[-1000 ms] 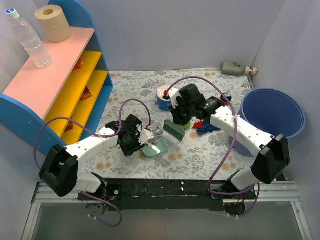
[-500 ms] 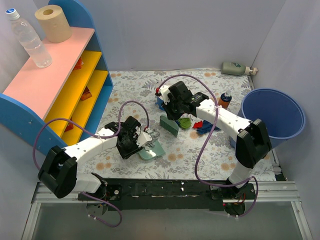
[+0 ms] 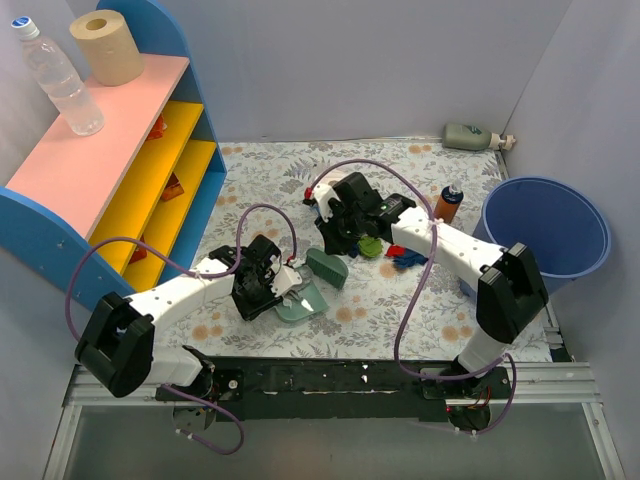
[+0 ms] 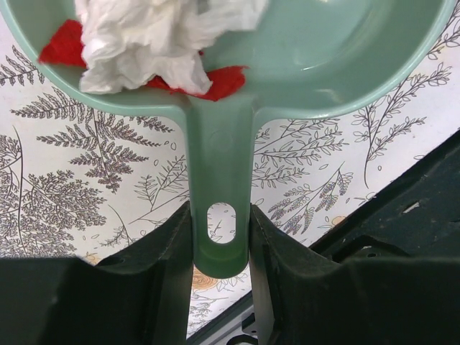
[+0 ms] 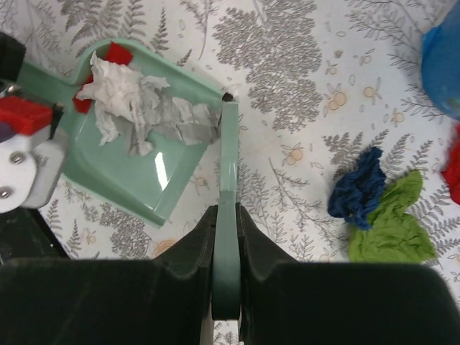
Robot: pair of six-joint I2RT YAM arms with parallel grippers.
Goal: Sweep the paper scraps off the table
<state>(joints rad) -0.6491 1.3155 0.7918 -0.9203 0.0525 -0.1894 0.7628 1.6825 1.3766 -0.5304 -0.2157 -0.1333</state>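
My left gripper [image 4: 221,224] is shut on the handle of a mint-green dustpan [image 4: 338,57], which lies on the table [image 3: 260,190] left of centre [image 3: 302,301]. In the pan are a white-grey paper wad [image 4: 144,36] and red scraps [image 4: 215,80]. My right gripper [image 5: 228,224] is shut on the green brush [image 5: 228,165], whose head [image 3: 327,266] stands at the pan's mouth. A dark blue wad [image 5: 357,190], a green wad [image 5: 394,224] and a red scrap [image 5: 453,167] lie on the cloth to the right of the brush; they also show in the top view [image 3: 408,260] [image 3: 370,244] [image 3: 395,250].
A blue bin [image 3: 545,228] stands at the right edge. An orange bottle [image 3: 447,203] stands near it and a grey-green bottle [image 3: 468,136] lies at the back. The pink-topped shelf [image 3: 110,150] fills the left side. The black front rail [image 3: 350,378] runs along the near edge.
My right arm has swung left and drawn the brush from the table's middle to the dustpan's mouth. The left gripper and the pan have barely moved.
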